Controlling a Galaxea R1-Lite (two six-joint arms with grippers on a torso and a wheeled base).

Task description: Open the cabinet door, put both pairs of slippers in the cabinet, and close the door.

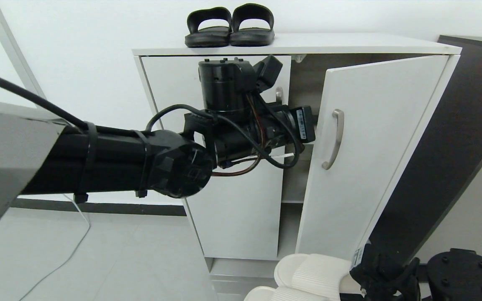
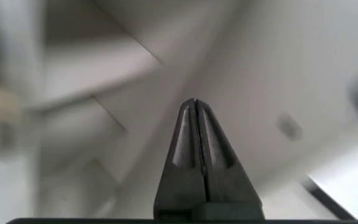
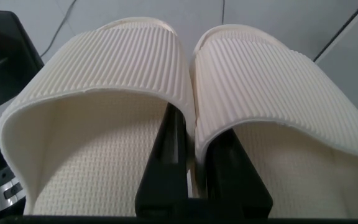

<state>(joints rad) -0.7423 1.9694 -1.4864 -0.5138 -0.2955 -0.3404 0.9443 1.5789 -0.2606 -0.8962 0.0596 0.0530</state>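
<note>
Inside the white slippers (image 3: pixel 104 81), the right claw (image 3: pixel 190 137) pinches their adjoining sides.

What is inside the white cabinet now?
Through the gap beside the half-open right door, a dark back wall and two shelf edges show; nothing stored shows there. The closed left door and the left arm cover the rest.
</note>
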